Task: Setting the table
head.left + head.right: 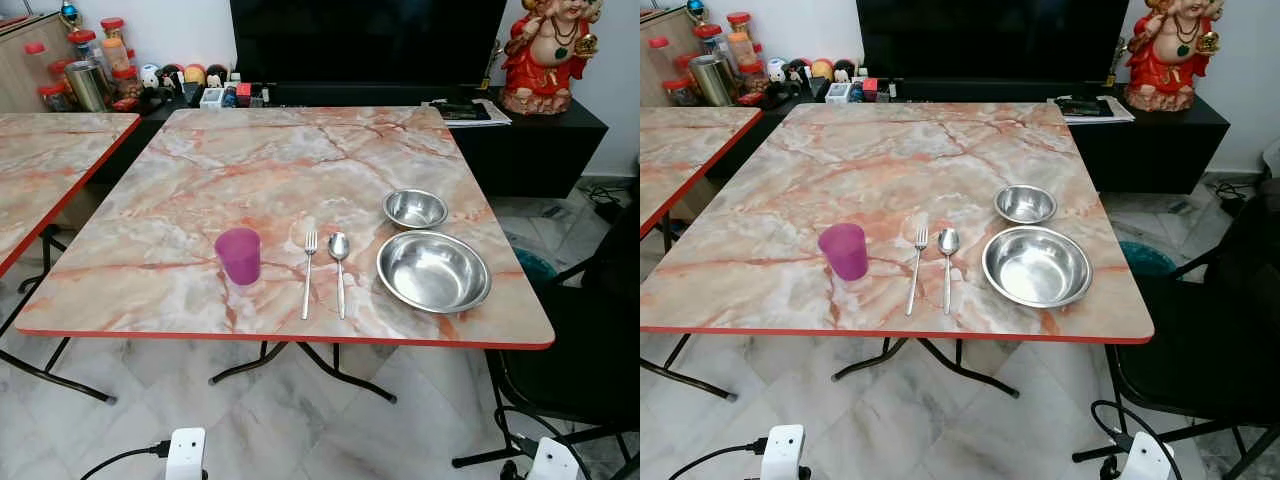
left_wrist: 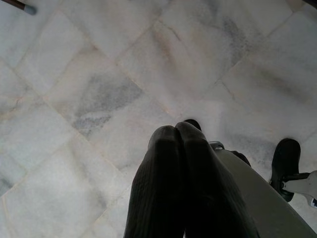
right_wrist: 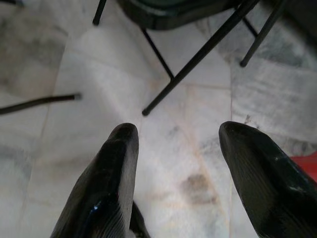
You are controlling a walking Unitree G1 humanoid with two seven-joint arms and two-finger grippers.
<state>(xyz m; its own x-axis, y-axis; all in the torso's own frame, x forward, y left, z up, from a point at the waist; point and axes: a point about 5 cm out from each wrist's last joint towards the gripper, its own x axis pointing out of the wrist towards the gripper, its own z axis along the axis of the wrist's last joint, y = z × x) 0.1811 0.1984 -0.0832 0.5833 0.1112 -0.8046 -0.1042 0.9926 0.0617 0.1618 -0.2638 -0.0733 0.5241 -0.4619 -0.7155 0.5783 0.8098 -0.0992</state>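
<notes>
Table [image 1: 200,190] set near its front edge: cup [image 1: 238,255], fork [image 1: 309,272], spoon [image 1: 339,268], big bowl [image 1: 433,271], small bowl [image 1: 415,208] at 12 o'clock of it. Left gripper [image 2: 179,133] closed, empty, over floor. Right gripper [image 3: 178,136] spread, empty, nearer bowls; cutlery lying 12-to-6.

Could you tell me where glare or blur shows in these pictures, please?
Left eye view: sharp, with window glare on the far marble table and highlights in the large steel bowl. Left wrist view: soft, dim, left gripper shut. Right wrist view: floor slightly blurred, right gripper open.

On the table [image 1: 200,180], left to right: cup [image 1: 238,255], fork [image 1: 309,272], spoon [image 1: 339,270], bowls [image 1: 433,270].
</notes>
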